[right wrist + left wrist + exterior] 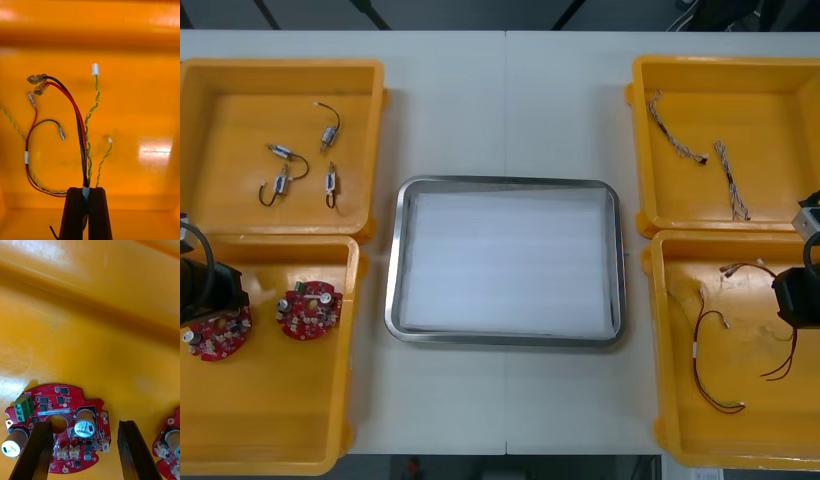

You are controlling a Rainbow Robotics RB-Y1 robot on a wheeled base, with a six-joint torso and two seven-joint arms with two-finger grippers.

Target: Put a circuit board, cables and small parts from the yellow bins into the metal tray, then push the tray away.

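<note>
right tool pinches a cable in the right near bin: lift straight so tangled strands fall free. left tool, spread over a board in the left near bin, should lower centred, then close.

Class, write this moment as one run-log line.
left hand: open over board | right hand: shut on cable | tray: nothing inside
</note>
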